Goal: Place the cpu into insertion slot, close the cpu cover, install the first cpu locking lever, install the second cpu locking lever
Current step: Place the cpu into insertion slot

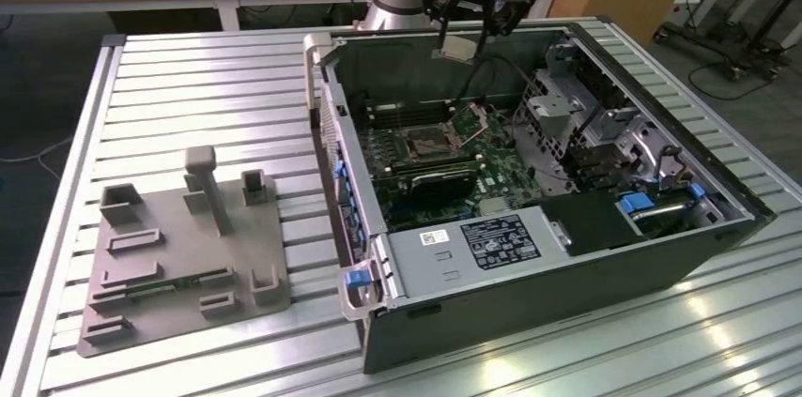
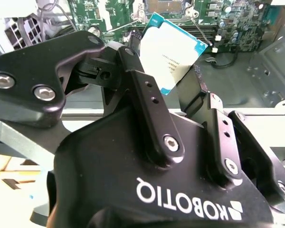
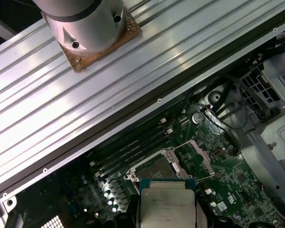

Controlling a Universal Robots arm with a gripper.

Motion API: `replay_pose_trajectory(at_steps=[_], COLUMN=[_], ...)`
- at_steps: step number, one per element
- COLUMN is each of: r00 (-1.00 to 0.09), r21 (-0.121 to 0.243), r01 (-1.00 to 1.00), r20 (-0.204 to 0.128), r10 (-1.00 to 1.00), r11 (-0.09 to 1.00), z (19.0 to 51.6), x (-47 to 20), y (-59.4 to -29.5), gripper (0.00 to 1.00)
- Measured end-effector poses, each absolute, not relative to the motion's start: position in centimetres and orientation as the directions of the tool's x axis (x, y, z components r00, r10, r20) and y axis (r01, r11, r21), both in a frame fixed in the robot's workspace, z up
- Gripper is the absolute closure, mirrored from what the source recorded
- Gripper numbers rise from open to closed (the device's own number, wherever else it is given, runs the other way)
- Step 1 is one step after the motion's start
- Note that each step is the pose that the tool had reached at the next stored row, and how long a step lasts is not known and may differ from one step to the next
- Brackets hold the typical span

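The cpu [image 2: 175, 45] has a dull silver-grey top edged in teal. The tool [image 2: 165, 59] is black with white lettering, the circuit board [image 1: 508, 176] green, and the bench [image 1: 201, 87] pale silver, striped with grooves.

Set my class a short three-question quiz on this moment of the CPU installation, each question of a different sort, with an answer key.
1. True or false: the cpu already sits in the insertion slot.
2. Multiple choice: the cpu cover is A) shut over the slot, B) swung open, leaving the slot bare, C) taken off and lying on the grey plate beside the case.
3. Fill in the gap: the tool is shut on the ____.

Key
1. False: it is held in the air above the open computer case.
2. B.
3. cpu.
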State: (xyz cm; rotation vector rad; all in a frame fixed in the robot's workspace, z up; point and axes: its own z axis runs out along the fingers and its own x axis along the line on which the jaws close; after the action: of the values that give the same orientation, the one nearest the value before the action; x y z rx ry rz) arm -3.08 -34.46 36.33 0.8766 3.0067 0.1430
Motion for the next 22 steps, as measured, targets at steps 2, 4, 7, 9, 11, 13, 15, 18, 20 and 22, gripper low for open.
replay_pose_trajectory(at_steps=[2,4,7,9,11,13,15,18,20,22], r00=[-0.832,-0.821,-0.808,-0.805,-0.804,-0.804,-0.803,-0.801,-0.799,-0.797], r21=[0.089,0.089,0.089,0.089,0.089,0.089,0.089,0.089,0.089,0.089], r01=[0.553,0.57,0.588,0.593,0.593,0.594,0.595,0.597,0.6,0.603], r20=[0.019,0.019,0.019,0.019,0.019,0.019,0.019,0.019,0.019,0.019], r10=[0.554,0.57,0.589,0.593,0.594,0.595,0.595,0.598,0.601,0.604], r11=[0.828,0.817,0.804,0.801,0.8,0.8,0.799,0.797,0.795,0.793], z=[36.31,36.3,36.29,36.29,36.29,36.29,36.29,36.29,36.29,36.29], x=[-3.08,-3.08,-3.08,-3.08,-3.08,-3.08,-3.08,-3.08,-3.08,-3.08], y=[-34.46,-34.46,-34.46,-34.46,-34.46,-34.46,-34.46,-34.46,-34.46,-34.46], gripper=[0.46,0.46,0.46,0.46,0.46,0.46,0.46,0.46,0.46,0.46])
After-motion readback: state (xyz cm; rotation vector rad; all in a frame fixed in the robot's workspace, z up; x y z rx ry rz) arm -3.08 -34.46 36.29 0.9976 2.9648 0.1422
